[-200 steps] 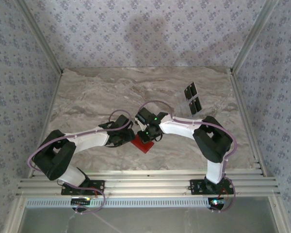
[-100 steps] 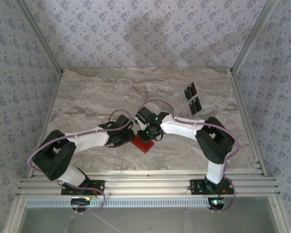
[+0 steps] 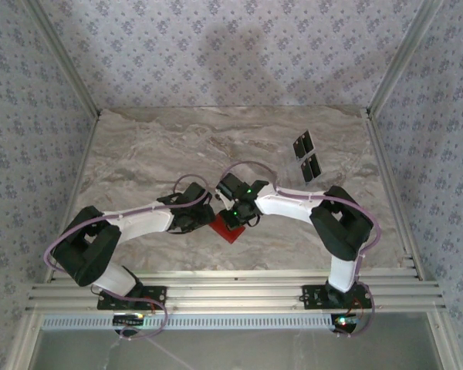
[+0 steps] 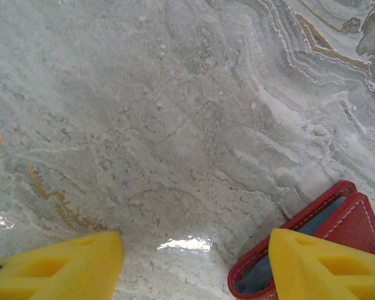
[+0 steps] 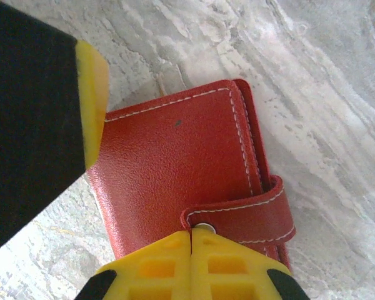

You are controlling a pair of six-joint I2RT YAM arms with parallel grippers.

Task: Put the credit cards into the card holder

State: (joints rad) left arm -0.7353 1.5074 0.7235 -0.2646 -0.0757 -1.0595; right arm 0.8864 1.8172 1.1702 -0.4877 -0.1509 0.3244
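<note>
The left tool [image 4: 194, 245] stands with its fingers apart, gripping nothing. One finger [image 4: 325, 265] sits on the card holder's [image 5: 175, 162] left edge, where a slit of blue lining shows, and the other is over bare bench [image 3: 154, 154] further left of the card holder. It looks placed to pin the red leather down, and it should bear straight down so that nothing skids. The card holder lies flat and closed, its snap tab [image 5: 250, 215] fastened. The right tool [image 5: 191, 242] has its fingers pressed together, tips at the tab's stud. Whether any leather is nipped there cannot be told. The step is judged to be unsnapping: the tab should be peeled upward off the stud, not dragged sideways. The credit cards [image 3: 312, 166] lie well right of the card holder and farther back, untouched. The bench is glossy grey-beige marble, likely slippery. Patterned wallpaper [image 3: 231, 54] and aluminium rails [image 3: 231, 293] enclose it.
</note>
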